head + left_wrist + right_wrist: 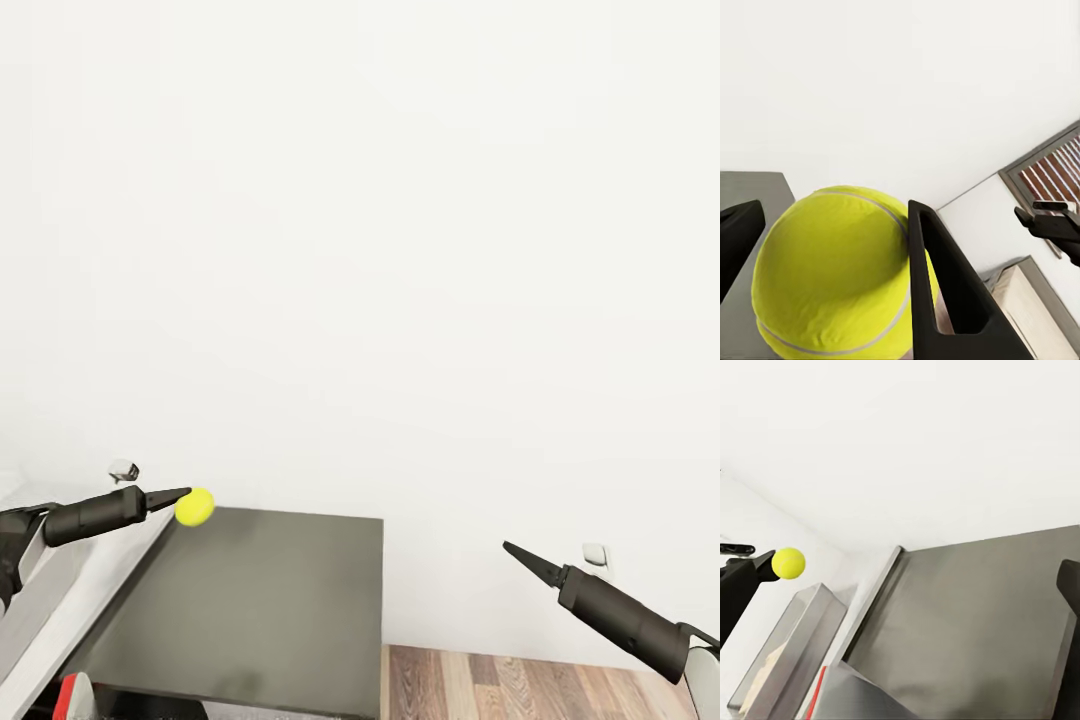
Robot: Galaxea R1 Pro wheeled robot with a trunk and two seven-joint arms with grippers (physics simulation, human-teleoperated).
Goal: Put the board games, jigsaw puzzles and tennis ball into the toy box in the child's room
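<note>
Tennis ball (pixel 194 506) pinched in left gripper (pixel 180 496) above dark shelf unit (pixel 260 610); right gripper (pixel 520 556) at four o'clock, state unclear; toy box (pixel 787 660) contents unreadable.

Head view: left arm (pixel 90 515) cut off by the picture's edge; right arm (pixel 630 615) runs out at the lower corner. A red-and-white object (pixel 72 697) at the bottom edge is cropped, identity cannot be told. The dark shelf top (pixel 260 600) is cut at the bottom.

Left wrist view: tennis ball (pixel 832 274) is cropped at the bottom; one finger (pixel 735 240) is largely out of frame.

Right wrist view: toy box (pixel 787 652) is partly cropped, its contents unclear.
</note>
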